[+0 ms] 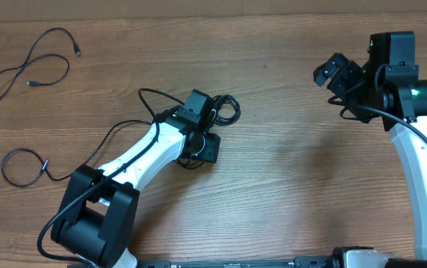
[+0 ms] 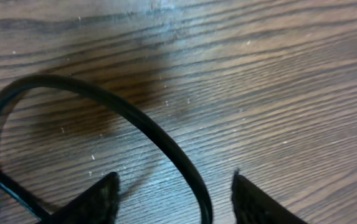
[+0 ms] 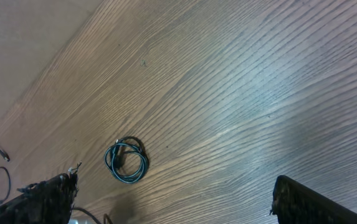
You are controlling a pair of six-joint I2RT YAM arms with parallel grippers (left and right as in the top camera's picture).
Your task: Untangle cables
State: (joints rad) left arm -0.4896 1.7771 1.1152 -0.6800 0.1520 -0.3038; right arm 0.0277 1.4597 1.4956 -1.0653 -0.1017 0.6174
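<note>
Lying near the middle of the desk (image 1: 288, 186): coiled cable (image 1: 226, 110), a thin glossy black cord wound in several small loops, just beside the left hand (image 1: 212, 113).

Handling, as judged: light, limp and a little springy. It is likely sliding easily on the wood and dragging its whole coil along if one strand is pulled. An outer loop, away from any plug end, is offering the best hold.

Two further cables are resting well apart on the left side: loose cable (image 1: 30, 63) towards the far corner, and looped cable (image 1: 23, 165) nearer the left arm's base.

Left hand: fingers (image 2: 97, 199) are standing apart with one arc of cord (image 2: 134, 118) passing between them, not yet pinched.

Right hand (image 1: 332, 71): hanging over the far right of the desk, spread wide, carrying nothing.

Views:
- **Left wrist:** is showing the strand sitting inside the gap, which the overhead is hiding under the wrist.
- **Right wrist:** is showing what appears to be the coiled cable (image 3: 126, 160) lying flat on bare wood, and the wide spread of its own fingers (image 3: 47, 193).
- **Overhead:** is the only view showing all three cables together.
</note>
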